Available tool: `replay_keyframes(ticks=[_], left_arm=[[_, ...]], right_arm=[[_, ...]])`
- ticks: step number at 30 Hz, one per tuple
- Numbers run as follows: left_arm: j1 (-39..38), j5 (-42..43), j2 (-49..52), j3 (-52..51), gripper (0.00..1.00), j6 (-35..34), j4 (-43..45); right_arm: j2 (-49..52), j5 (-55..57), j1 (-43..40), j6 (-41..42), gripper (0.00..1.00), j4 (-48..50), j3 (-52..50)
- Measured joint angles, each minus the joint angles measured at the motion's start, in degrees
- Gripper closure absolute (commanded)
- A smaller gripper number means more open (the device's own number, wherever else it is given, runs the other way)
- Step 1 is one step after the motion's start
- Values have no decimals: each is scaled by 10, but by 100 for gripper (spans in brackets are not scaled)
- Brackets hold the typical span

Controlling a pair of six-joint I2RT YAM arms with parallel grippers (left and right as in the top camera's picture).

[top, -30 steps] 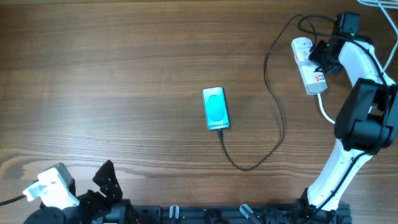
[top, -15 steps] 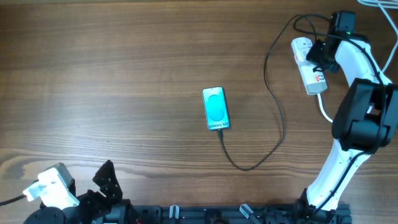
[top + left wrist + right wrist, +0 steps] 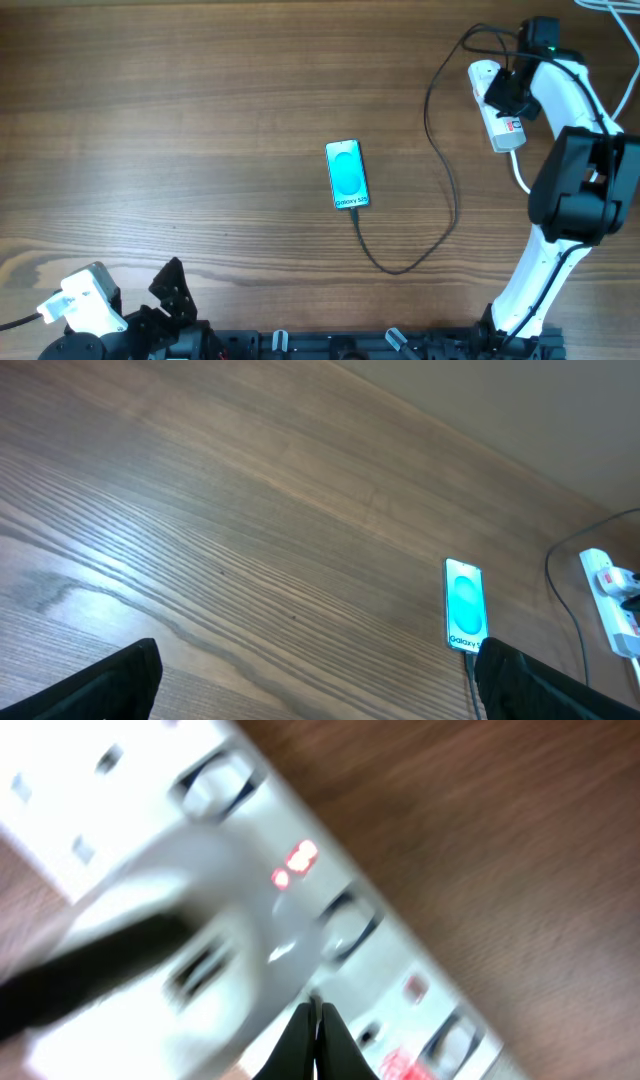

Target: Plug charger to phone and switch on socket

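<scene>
The phone (image 3: pixel 347 174) lies mid-table, cyan screen up, and also shows in the left wrist view (image 3: pixel 465 604). The charger cable (image 3: pixel 441 150) runs from the phone's near end in a loop to its plug in the socket (image 3: pixel 494 118), a white power strip at the far right. My right gripper (image 3: pixel 503 88) is shut, its fingertips (image 3: pixel 315 1012) pressed together right over the strip (image 3: pixel 390 960), where a red light glows (image 3: pixel 292 863). My left gripper (image 3: pixel 165 285) is open and empty at the near left edge, its fingers at the bottom corners of the left wrist view (image 3: pixel 320 685).
The strip's thick white cord (image 3: pixel 522 172) curves down beside the right arm. Another white cable (image 3: pixel 600 8) crosses the far right corner. The left arm's white wrist body (image 3: pixel 85 300) sits at the near left edge.
My right gripper has moved left and slightly nearer along the power strip toward its cord end. The phone, cable and left arm have not moved.
</scene>
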Motion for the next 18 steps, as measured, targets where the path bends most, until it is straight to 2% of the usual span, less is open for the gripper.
replay_keyframes(ticks=[3, 12, 14, 18], left_arm=[[0, 0, 0, 0, 0, 0, 0], [0, 5, 0, 0, 0, 0, 19], [0, 18, 0, -2, 0, 0, 85], [0, 68, 0, -4, 0, 1, 320]], right_arm=[[-57, 21, 17, 7, 96, -28, -10], [-395, 45, 14, 22, 96, -92, -10], [-459, 35, 14, 26, 96, -102, -10], [-549, 6, 14, 31, 96, -132, -10]])
